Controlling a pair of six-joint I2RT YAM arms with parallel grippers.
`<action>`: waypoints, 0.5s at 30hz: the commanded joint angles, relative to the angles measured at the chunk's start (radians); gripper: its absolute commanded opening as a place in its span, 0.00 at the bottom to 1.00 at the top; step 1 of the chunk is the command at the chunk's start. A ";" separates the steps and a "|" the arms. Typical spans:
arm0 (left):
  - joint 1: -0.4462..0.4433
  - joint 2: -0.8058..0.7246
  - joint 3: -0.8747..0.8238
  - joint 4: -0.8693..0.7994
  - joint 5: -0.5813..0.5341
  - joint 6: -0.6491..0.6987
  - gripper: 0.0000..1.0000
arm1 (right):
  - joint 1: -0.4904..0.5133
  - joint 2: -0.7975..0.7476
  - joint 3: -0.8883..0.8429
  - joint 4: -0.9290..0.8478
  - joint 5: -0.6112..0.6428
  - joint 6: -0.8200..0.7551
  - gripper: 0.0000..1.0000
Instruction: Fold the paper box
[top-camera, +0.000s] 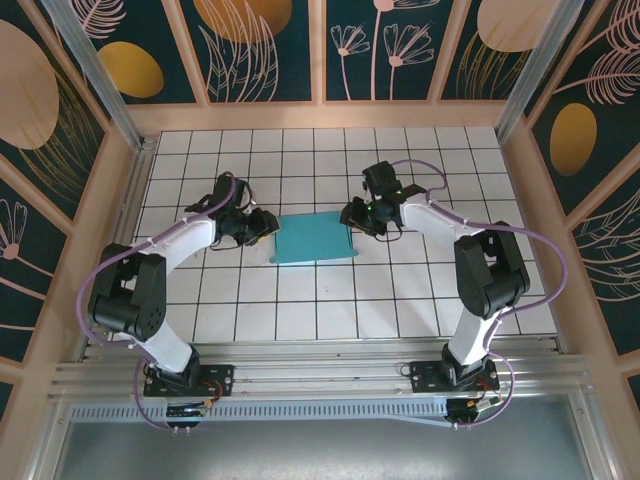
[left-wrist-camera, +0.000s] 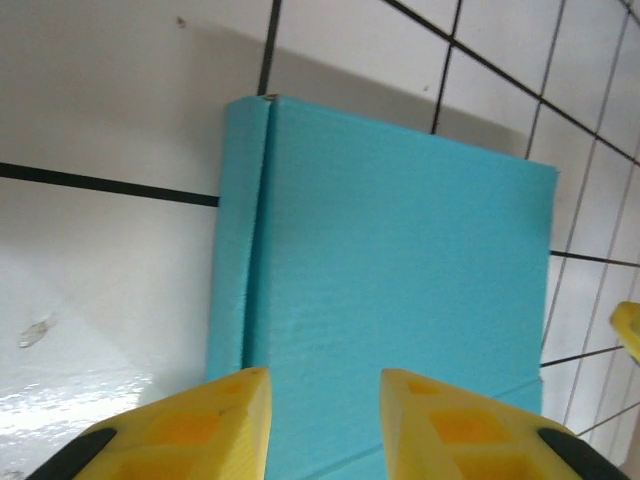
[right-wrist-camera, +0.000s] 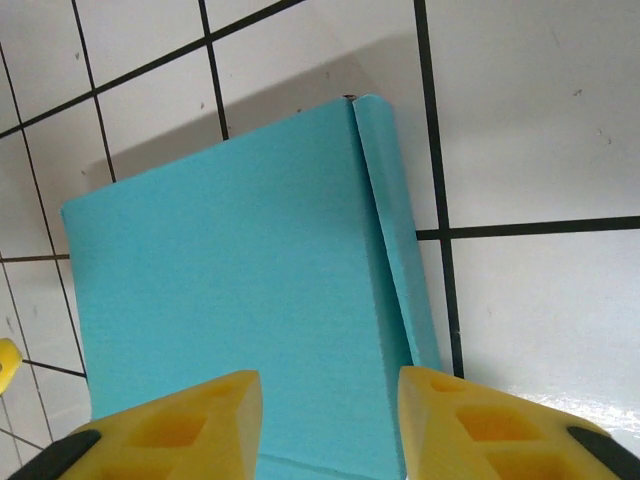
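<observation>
Looking at a thin, turquoise-blue card paper box (top-camera: 315, 240), lying flat and shallow just above the centre of the top frame on the white, black-lined tiled surface (top-camera: 300, 310), blue face up and no white face showing. Finding the left gripper (top-camera: 262, 228) just beside the box's left edge in that frame, and the right gripper (top-camera: 355, 215) hard by its upper right corner. Seeing, at the bottom of the left wrist frame, yellow fingers (left-wrist-camera: 220, 420) standing a moderate way apart with nothing clamped between them and blue card spreading out beyond. Seeing the same in the right wrist frame: jaws parted to a middling gap, gripping nothing. Noticing a narrow strip (left-wrist-camera: 240, 250) of the card running down the left side of the box in the left wrist frame, and a matching one (right-wrist-camera: 395, 230) down the right side in the right wrist frame, each sloping off toward the tiles along a crease. Judging the step in hand to be working these two side strips, while not being able to tell how far along the whole fold is. Doing it well probably meaning taking each strip close to its crease and not at a free corner, keeping the pads square to the edge, moving both sides together so that the light card is not skidding across the smooth tiles, and pressing gently enough to avoid denting the broad blue panel.
</observation>
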 joint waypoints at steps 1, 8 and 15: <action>-0.001 0.047 0.006 -0.034 -0.008 0.032 0.37 | 0.006 0.043 -0.012 0.000 0.022 -0.059 0.43; -0.001 0.130 -0.024 0.027 0.041 0.033 0.33 | 0.027 0.102 -0.048 0.047 -0.026 -0.073 0.41; -0.001 0.184 -0.116 0.137 0.110 -0.014 0.21 | 0.035 0.131 -0.113 0.088 -0.024 -0.039 0.34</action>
